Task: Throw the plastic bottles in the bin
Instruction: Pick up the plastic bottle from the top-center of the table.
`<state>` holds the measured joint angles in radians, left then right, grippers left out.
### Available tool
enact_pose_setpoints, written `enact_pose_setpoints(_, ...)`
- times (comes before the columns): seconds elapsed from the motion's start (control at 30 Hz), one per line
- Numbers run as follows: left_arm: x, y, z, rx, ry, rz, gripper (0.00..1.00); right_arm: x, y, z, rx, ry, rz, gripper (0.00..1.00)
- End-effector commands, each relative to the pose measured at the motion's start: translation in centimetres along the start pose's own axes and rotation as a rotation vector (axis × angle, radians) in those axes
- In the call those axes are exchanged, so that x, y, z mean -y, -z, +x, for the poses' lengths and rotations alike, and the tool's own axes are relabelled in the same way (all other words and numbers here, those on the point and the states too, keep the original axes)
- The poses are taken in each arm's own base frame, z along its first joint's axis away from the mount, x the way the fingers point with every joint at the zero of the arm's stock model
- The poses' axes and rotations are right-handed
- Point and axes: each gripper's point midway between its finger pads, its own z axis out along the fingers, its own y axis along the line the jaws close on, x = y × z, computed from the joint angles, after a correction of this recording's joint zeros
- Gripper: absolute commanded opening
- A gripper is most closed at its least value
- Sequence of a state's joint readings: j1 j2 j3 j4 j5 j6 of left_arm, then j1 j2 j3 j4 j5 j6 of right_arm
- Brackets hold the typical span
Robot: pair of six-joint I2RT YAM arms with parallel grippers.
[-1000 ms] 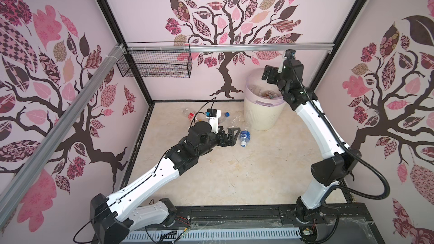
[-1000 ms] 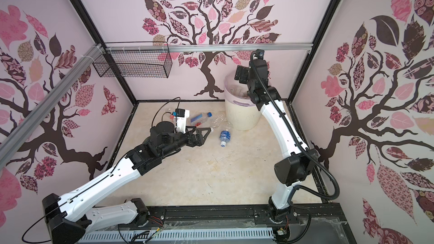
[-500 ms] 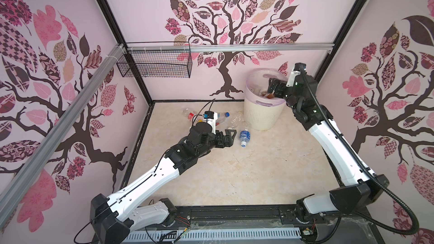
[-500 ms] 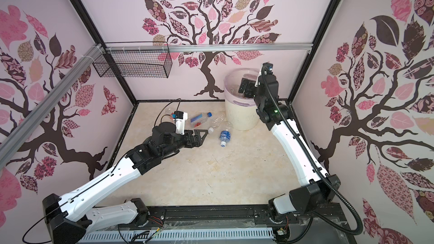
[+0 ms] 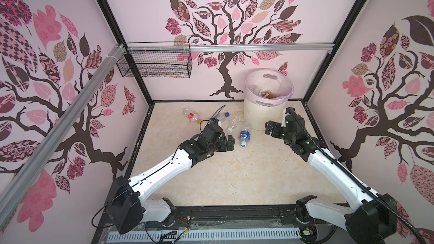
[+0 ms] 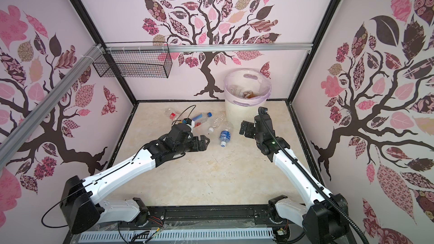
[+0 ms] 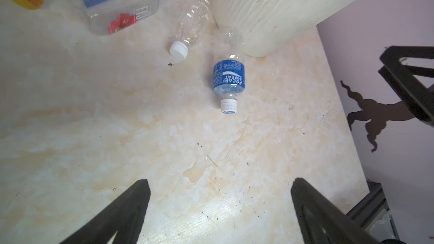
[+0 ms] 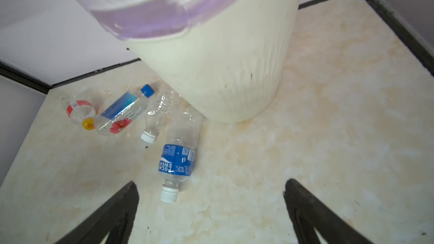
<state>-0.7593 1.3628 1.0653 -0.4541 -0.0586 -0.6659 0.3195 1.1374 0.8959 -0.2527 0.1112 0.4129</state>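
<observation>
One pale marbled surface (image 5: 234, 172) carries everything. Two white-and-black arms reach over it. The left arm (image 5: 164, 170) and the right arm (image 5: 328, 167) each end in jaws spread wide with nothing between them. Both pairs hang well above the surface, the left jaws on one side of the blue-labelled bottle and the right jaws on the other, apart from it.

One bin (image 5: 258, 116), cream, ribbed and lined with a lilac bag (image 5: 287, 95), stands near the back wall. One black wire mesh basket (image 5: 155, 66) hangs on the rail.

Four bottles lie on the surface on the left arm's side of the bin:
- one large clear bottle with a blue cap (image 8: 124, 111) and a blue and red label
- one blue-labelled bottle with a white cap (image 5: 244, 136), its base just beside the bin's foot
- one clear unlabelled bottle with a white cap (image 7: 195, 22), lying close against the bin
- one red-labelled bottle with a yellow cap (image 5: 192, 115), farthest from the bin

More bottles lie heaped inside the bin (image 5: 265, 92), and I cannot count them. In both top views the left wrist and its cable cover much of the blue-capped bottle. The left wrist view cuts off all of the red-labelled bottle but its yellow end. Neither wrist view shows the bin's mouth.
</observation>
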Motion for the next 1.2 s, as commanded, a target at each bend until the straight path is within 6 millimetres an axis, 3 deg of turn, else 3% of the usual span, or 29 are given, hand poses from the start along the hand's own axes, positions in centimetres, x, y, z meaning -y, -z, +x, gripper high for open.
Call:
enact_pose_setpoints(0.0, 0.5, -0.8, -0.9, -0.008, 0.019, -0.01, 0.98, -1.1, 1.3, -0.3, 0.019, -0.032, -0.07, 1.0)
enact_pose_setpoints(0.3, 1.4, -6.3, 0.0, -0.103, 0.013, -0.037, 0.98, 0.1, 2.4, 0.7, -0.004, -0.085, -0.092, 1.0)
enact_pose_setpoints(0.53, 3.2, -11.5, -0.2, -0.137, -0.055, -0.064, 0.98, -1.0, 3.5, 1.1, -0.014, -0.158, -0.173, 1.0)
enact_pose_setpoints(0.7, 3.0, -14.9, 0.4, -0.168, -0.068, -0.103, 0.97, -0.8, 4.2, 0.9, 0.003, -0.16, -0.174, 1.0)
enact_pose_setpoints(0.97, 2.2, -17.4, 2.6, -0.211, -0.071, -0.119, 0.88, -0.9, 4.5, 0.4, 0.015, -0.142, -0.174, 0.99)
enact_pose_setpoints(1.17, 2.2, -18.6, 2.6, -0.196, -0.078, -0.111, 0.81, -1.0, 4.2, 0.8, 0.006, -0.152, -0.184, 0.99)
